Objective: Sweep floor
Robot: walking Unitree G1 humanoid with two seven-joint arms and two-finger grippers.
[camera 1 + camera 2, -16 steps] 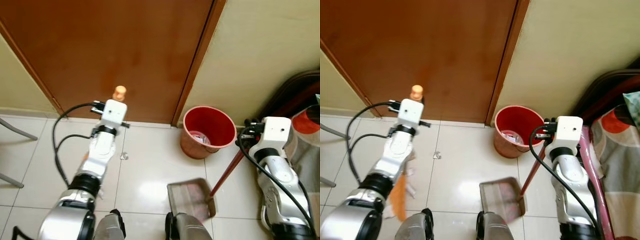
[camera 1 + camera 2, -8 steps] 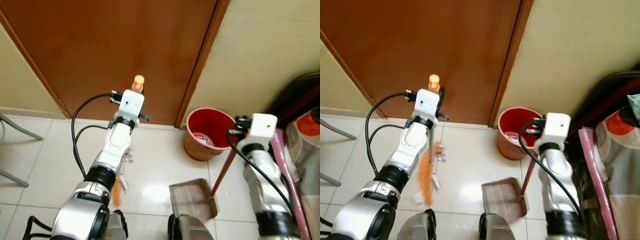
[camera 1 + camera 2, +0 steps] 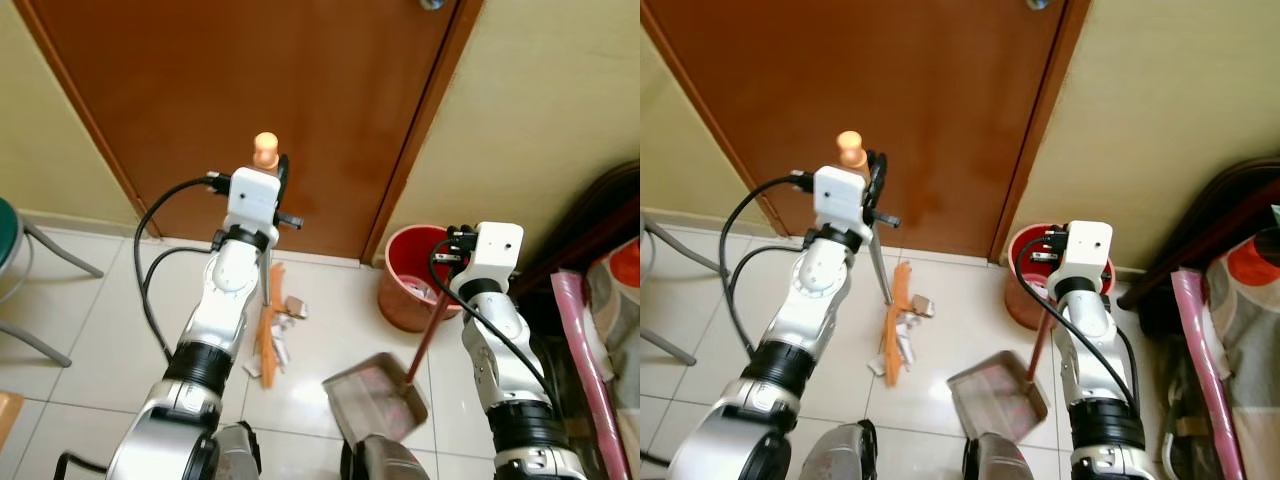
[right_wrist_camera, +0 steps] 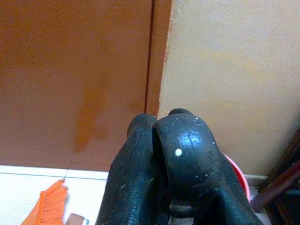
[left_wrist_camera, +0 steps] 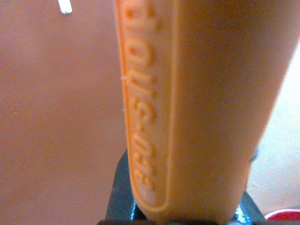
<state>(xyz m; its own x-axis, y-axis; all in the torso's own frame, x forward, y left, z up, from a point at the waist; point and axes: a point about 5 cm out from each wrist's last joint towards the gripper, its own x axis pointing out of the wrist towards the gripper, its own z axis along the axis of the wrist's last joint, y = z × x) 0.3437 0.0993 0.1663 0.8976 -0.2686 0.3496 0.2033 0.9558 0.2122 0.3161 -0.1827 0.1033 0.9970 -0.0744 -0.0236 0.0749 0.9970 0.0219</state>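
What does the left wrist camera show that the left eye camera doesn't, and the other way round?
Left wrist view adds raised lettering on the orange broom handle. Left eye view adds its bristles, paper scraps, the left gripper holding it, and the right gripper holding the dustpan. Shared: the handle, brown door, red bucket.

warm even indoor light, soft glare on the floor tiles (image 3: 300,395) near the dustpan (image 3: 375,398); head views sharp; left wrist view blurred, the orange broom handle (image 5: 187,108) out of focus
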